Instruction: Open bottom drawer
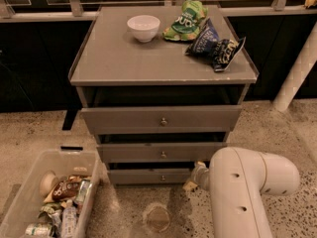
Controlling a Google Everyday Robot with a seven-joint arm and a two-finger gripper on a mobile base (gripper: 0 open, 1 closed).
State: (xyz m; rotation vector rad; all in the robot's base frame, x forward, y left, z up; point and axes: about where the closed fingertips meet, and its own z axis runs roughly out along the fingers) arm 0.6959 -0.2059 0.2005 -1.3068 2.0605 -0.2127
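A clear plastic bin stood on the speckled floor at far left, holding a jumble of bottles, cans and snack packets. At centre, the grey cabinet carried a white bowl with nothing showing inside it, a green snack bag and a dark blue one. The bottom drawer, lowest of three fronts, looked shut or nearly so, its small round knob untouched. The gripper sat low, just beside the drawer's right end, at the tip of the white arm; it was fully open. The robot appeared to be in the approach, with no grasp made. The next move would call for shifting left to the knob, gripping it and pulling straight out.
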